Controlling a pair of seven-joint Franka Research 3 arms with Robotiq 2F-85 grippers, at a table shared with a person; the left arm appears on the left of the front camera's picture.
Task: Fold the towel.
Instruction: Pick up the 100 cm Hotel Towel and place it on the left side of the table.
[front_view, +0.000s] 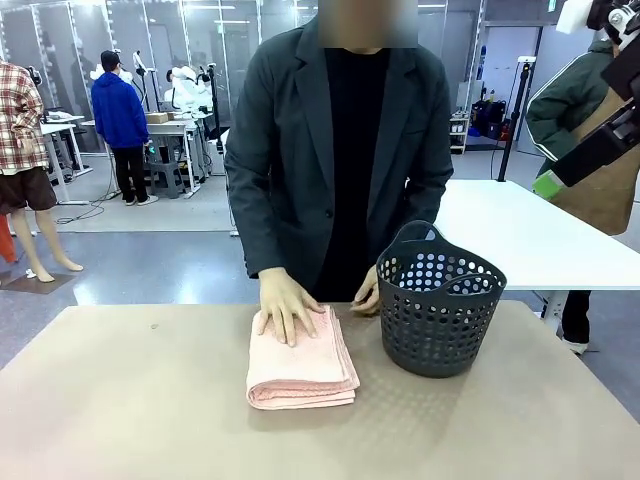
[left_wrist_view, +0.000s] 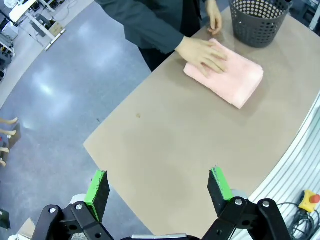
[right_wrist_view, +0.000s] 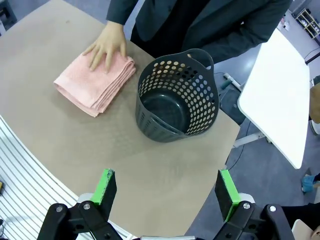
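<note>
The towel (front_view: 300, 368) is pale pink and lies folded into a thick rectangle near the far middle of the tan table (front_view: 120, 400). A person's hand (front_view: 288, 306) rests flat on its far end. The towel also shows in the left wrist view (left_wrist_view: 232, 80) and the right wrist view (right_wrist_view: 90, 82). My left gripper (left_wrist_view: 157, 176) hangs open high over the table's near left part, nothing between its fingers. My right gripper (right_wrist_view: 165, 176) is open and holds nothing, high above the near right edge. One of its green pads (front_view: 547, 184) shows at the upper right of the front view.
A dark grey perforated basket (front_view: 440, 320) with nothing in it stands just right of the towel. The person's other hand (front_view: 367, 292) rests beside the basket. A white table (front_view: 520, 235) stands behind at the right. The person stands at the far edge.
</note>
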